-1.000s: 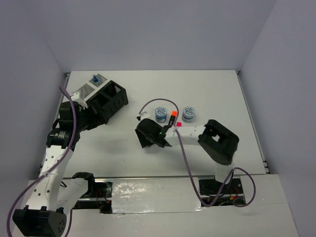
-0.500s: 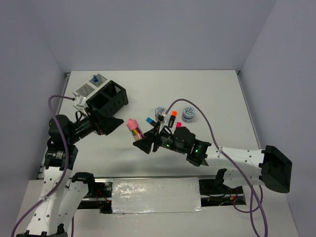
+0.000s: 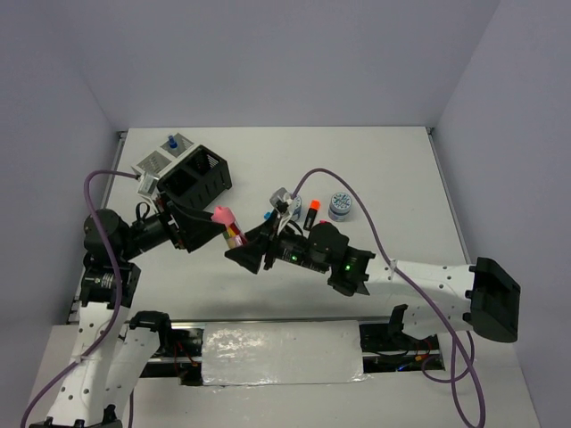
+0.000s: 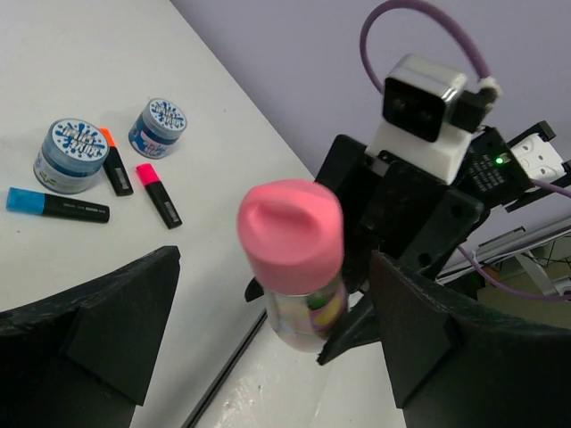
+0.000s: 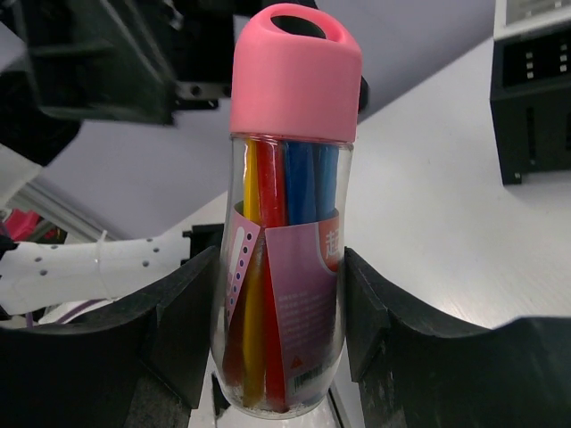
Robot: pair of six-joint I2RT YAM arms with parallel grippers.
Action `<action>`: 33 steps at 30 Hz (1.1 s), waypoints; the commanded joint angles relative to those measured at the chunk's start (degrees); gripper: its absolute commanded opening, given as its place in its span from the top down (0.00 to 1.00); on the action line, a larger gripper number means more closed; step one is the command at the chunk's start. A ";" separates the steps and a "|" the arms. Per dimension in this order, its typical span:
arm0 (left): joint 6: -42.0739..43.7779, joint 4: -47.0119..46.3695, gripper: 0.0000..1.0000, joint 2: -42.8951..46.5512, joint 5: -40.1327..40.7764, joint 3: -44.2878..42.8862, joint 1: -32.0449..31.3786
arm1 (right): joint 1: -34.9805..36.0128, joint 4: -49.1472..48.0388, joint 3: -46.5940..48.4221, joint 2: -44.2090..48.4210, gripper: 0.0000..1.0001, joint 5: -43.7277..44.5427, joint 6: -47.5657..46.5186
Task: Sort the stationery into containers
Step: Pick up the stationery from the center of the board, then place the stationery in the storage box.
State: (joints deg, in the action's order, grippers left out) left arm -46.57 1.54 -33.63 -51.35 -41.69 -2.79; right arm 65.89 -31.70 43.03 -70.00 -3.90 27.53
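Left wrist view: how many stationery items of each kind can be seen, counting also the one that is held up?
Tins: 2, left tin, right tin.
Markers: 3, blue marker, orange marker, pink marker.
Pink-capped bottle of pens: 1, in the jaws of the right gripper.
Total: 6.

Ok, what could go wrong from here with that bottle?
The right tool grips the clear plastic pen bottle with the pink cap low on its smooth body, so it may slip or tilt when pushed. The open left tool faces it near the rounded cap, which could squirt out of a closing grip. Both tools are close and might collide.
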 commanded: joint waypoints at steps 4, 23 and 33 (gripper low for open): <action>0.52 -1.01 0.03 -0.74 -1.73 -0.24 -0.20 | 0.73 -4.86 6.01 -2.50 1.00 -1.02 -2.04; 6.29 4.02 1.00 -8.01 5.89 -5.84 -0.55 | -3.30 -6.00 3.40 -5.33 0.16 0.81 -6.88; 5.96 -8.23 1.00 -17.95 72.24 -5.95 -0.55 | -13.86 1.19 -13.05 13.63 0.00 10.50 -6.07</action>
State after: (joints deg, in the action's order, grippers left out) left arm -40.82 6.31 -49.08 -2.63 -48.56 -3.60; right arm 51.40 -31.38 29.69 -61.95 4.99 23.59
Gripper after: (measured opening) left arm 0.568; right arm 0.994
